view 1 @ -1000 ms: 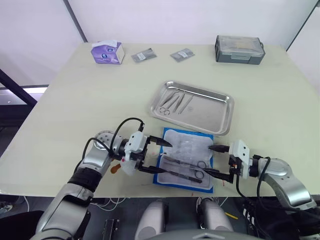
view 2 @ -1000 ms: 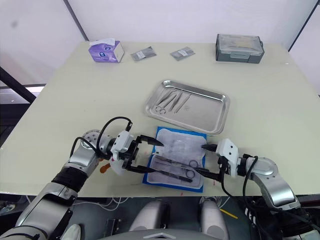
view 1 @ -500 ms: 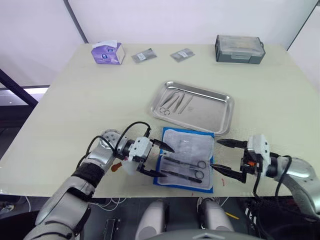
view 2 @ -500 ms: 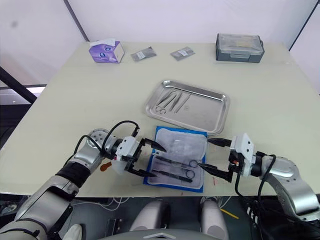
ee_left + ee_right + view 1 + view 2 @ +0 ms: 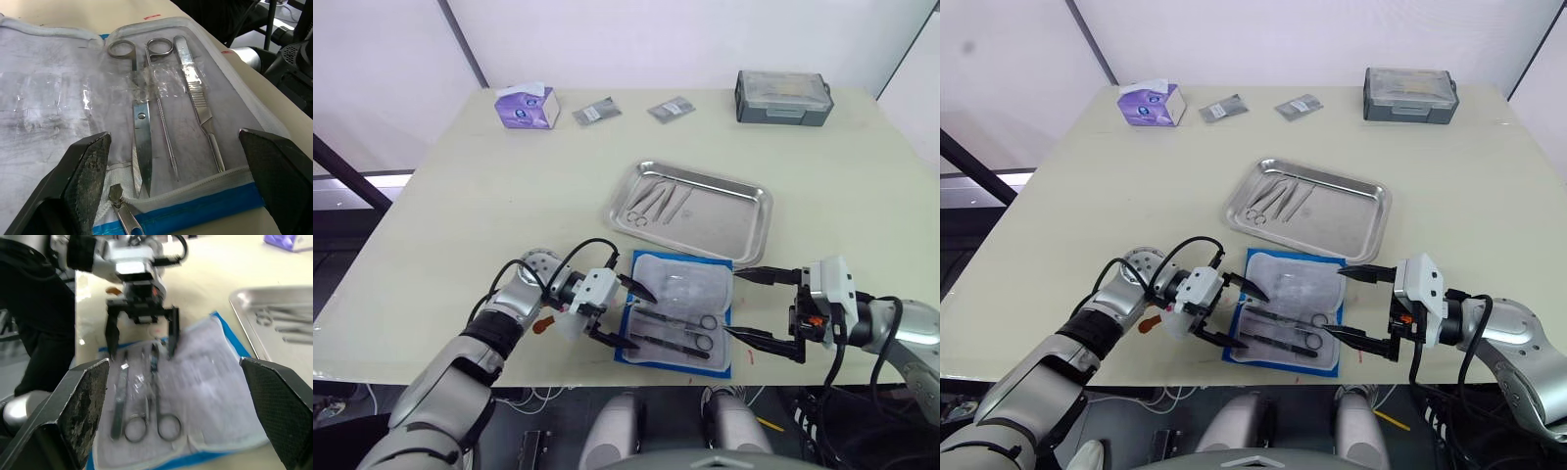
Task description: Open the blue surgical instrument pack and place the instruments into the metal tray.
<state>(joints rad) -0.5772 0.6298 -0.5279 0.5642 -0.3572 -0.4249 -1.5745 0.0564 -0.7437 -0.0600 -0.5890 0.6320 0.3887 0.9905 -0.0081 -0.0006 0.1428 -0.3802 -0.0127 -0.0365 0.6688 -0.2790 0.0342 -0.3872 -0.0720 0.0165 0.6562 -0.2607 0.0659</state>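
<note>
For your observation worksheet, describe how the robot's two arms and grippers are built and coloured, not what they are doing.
Both arms are silver-grey metal with dark sleeve-like sections on the forearm and looping black cables. The left gripper and right gripper each have a white block body carrying two slim, pointed black fingers. An orange-red tab sits beside the left gripper's body, and a small one marks the right.
</note>
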